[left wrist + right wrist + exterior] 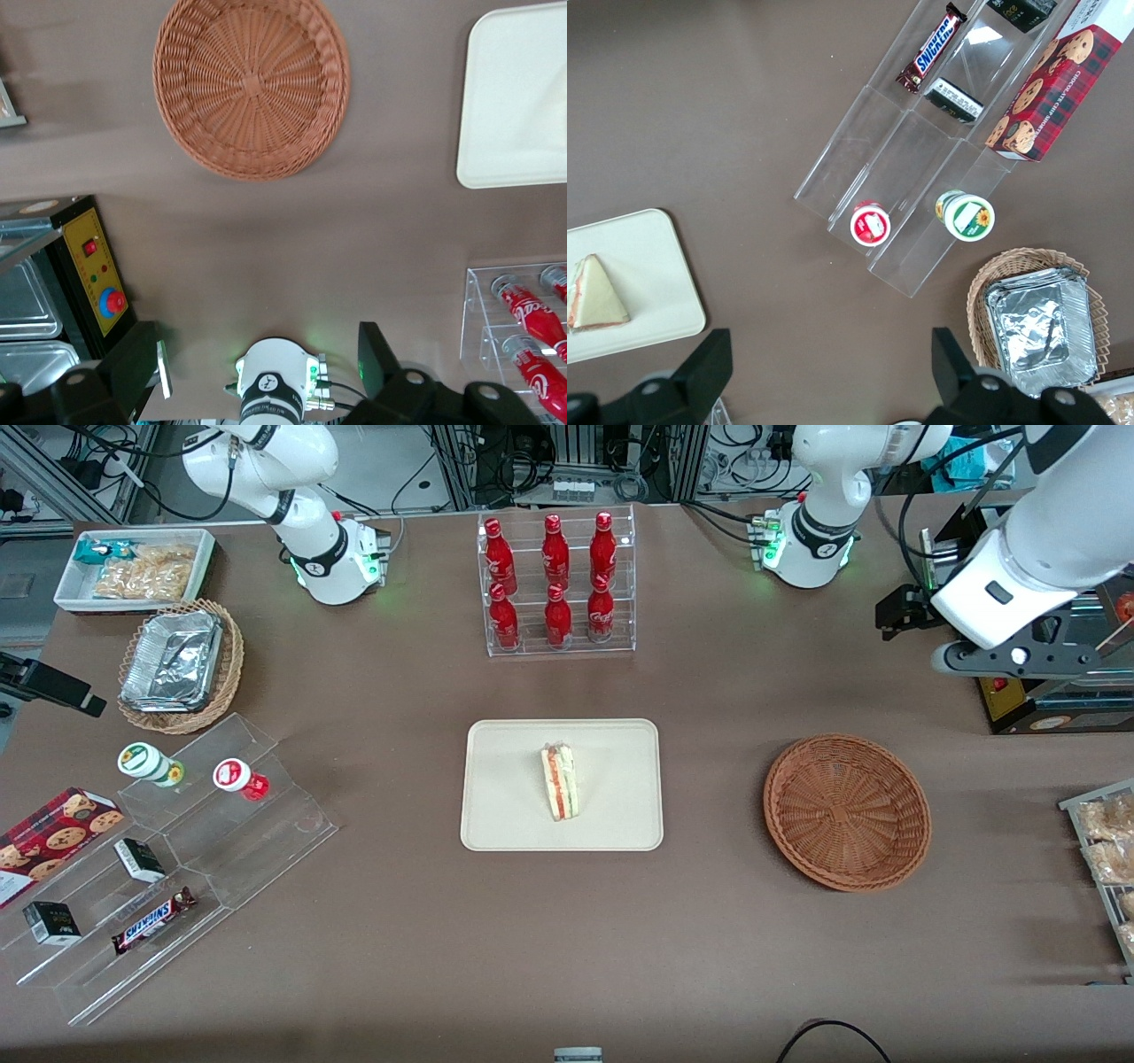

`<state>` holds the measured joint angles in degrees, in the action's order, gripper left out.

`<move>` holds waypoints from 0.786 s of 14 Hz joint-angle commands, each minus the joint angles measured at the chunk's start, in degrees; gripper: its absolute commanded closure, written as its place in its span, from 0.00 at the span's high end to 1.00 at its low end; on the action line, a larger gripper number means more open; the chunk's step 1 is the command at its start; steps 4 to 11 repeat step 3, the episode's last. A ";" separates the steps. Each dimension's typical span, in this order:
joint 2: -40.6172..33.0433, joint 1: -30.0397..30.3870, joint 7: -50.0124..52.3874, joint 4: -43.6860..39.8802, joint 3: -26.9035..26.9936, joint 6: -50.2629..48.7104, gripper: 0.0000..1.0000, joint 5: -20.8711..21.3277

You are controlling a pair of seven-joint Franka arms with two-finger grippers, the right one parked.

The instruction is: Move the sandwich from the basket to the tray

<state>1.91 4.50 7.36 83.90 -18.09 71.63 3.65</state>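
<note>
1. Though the basket [847, 811] sits bare on the brown table [399, 921], the sandwich [559, 781] lies on the tray [505, 815], near the tray's middle, resting on its side with the red and green filling stripes showing along one edge.
2. Measured from the tray, the basket is well apart, toward the working arm's end of the table, and about as near the front camera as the tray is.
3. Farther from the front camera than the tray stands a clear rack of red bottles [556, 584].
4. High up, well apart from the tray and farther from the front camera than the basket, hangs the gripper [261, 372], with the basket [252, 86] and a corner of the tray [518, 106] on the table below it.
5. Its two fingers [378, 363] stand wide apart with nothing between them.
6. Toward the parked arm's end, away from the tray, a clear stepped stand [177, 868] carries small jars, boxes and a chocolate bar [152, 921].
</note>
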 commanded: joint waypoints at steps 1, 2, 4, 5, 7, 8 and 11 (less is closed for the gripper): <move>-2.62 0.33 0.46 3.38 0.42 2.02 1.00 -0.49; -2.62 0.24 0.55 3.38 0.42 2.46 1.00 -0.49; -2.62 0.33 0.55 3.38 0.34 2.98 1.00 -0.75; -2.62 0.33 0.55 3.38 0.34 2.98 1.00 -0.75; -2.62 0.33 0.55 3.38 0.34 2.98 1.00 -0.75; -2.62 0.33 0.55 3.38 0.34 2.98 1.00 -0.75; -2.62 0.33 0.55 3.38 0.34 2.98 1.00 -0.75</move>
